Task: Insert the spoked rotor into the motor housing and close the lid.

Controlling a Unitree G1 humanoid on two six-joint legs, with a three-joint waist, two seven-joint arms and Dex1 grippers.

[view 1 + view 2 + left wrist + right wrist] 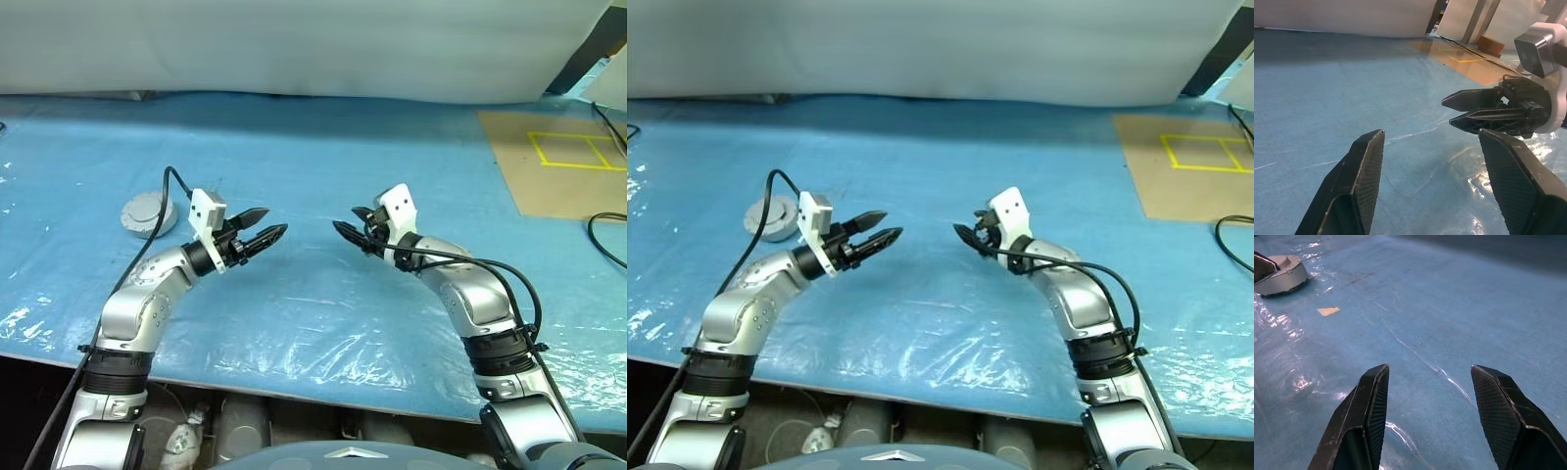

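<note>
The motor housing [147, 213] is a low round grey metal piece lying on the blue table at the far left, behind my left arm. Its grey lid [1281, 274] looks shut flat on top. The spoked rotor is out of view. My left gripper [274, 220] hovers over the middle of the table, open and empty, pointing right. My right gripper [345, 217] faces it from a short gap away, also open and empty. The left wrist view looks between my left gripper's fingers [1366, 166] at the right gripper [1447, 112].
A brown board with yellow tape [558, 162] lies at the far right, with a black cable [607, 235] beside it. A small tan scrap [1328, 311] lies near the housing. A white sheet [294, 49] hangs along the back. The table's front edge [294, 387] runs under my arms.
</note>
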